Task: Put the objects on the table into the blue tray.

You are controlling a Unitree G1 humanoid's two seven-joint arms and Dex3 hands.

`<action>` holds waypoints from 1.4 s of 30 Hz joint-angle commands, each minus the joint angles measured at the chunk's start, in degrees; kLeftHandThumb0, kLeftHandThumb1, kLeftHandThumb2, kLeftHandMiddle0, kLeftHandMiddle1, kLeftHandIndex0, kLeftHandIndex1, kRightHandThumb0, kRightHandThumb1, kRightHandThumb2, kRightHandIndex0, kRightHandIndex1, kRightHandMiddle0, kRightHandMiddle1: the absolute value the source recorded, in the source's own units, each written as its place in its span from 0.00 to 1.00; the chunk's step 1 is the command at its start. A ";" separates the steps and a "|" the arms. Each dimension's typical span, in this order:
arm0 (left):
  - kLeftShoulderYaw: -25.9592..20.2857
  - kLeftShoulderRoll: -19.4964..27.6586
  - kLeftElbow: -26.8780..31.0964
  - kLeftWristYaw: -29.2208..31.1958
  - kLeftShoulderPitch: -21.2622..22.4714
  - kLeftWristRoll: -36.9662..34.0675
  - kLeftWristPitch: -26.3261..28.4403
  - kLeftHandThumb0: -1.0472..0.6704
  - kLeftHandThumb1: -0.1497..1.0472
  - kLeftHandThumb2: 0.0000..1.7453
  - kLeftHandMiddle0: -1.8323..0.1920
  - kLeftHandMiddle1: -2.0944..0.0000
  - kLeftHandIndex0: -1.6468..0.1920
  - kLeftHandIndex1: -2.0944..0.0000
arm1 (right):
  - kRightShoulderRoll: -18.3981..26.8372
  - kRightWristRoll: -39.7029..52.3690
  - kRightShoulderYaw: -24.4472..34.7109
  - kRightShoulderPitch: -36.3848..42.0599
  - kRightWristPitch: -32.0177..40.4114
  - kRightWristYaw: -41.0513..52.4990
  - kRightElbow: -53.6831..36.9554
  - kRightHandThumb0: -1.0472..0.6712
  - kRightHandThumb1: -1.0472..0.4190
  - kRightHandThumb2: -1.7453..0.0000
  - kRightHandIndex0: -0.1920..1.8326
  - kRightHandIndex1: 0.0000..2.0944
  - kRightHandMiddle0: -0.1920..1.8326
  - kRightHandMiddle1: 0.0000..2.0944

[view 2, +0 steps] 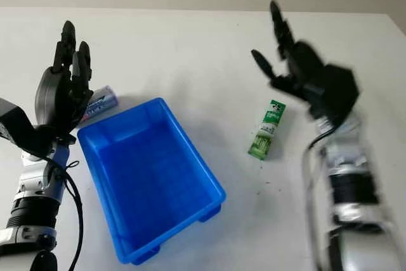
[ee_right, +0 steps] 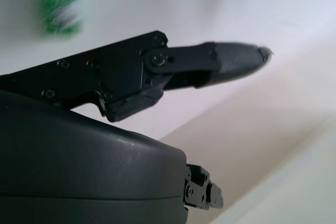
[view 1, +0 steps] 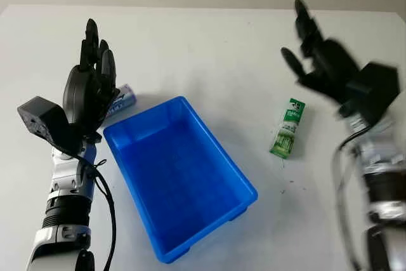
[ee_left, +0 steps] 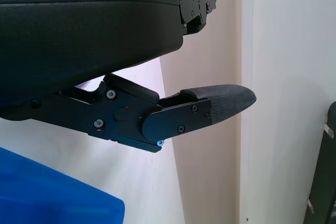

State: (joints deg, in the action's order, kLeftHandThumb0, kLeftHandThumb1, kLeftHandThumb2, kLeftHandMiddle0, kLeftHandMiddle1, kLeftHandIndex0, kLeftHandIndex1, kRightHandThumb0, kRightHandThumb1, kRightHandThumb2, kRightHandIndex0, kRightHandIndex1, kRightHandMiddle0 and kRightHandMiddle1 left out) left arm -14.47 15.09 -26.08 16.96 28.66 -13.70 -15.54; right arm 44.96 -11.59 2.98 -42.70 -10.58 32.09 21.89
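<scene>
Behind left hand, half-hidden tube.

Bright, even overhead light; soft faint shadows on the white desk. Right hand motion-blurred in both eye views. Green packet out of focus in right wrist view.

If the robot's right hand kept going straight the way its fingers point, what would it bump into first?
Probably the wall: the open right hand points up and away past the table's far edge. The green packet lies nearer the robot, though depth is uncertain.
</scene>
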 commanded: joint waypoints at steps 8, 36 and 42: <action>0.07 0.80 -1.27 0.24 1.75 0.15 -0.03 0.21 1.00 0.36 1.00 1.00 1.00 1.00 | 13.44 -13.90 -10.10 -7.70 -18.02 5.28 5.16 0.14 0.17 0.97 0.04 0.03 0.06 0.03; 1.01 1.08 -0.27 -0.30 1.23 1.60 0.90 0.20 1.00 0.36 1.00 1.00 1.00 1.00 | 4.41 -31.75 -26.29 -7.49 -46.12 -17.23 28.26 0.46 0.12 0.96 0.17 0.05 0.18 0.05; 0.52 0.59 0.25 -0.53 0.97 0.94 1.21 0.21 1.00 0.36 1.00 1.00 1.00 1.00 | 3.03 -41.90 -31.82 -8.91 -49.58 -34.74 33.36 0.37 0.03 0.97 0.27 0.64 0.19 0.68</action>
State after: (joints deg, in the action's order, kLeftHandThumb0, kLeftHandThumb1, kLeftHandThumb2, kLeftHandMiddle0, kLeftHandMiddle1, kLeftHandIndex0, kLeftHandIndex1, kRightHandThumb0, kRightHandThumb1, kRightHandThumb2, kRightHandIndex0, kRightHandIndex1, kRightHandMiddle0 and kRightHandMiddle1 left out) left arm -13.92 15.64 -26.65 16.53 30.00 -12.55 -14.47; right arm 49.40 -51.45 -26.71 -51.86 -59.18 -0.79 54.42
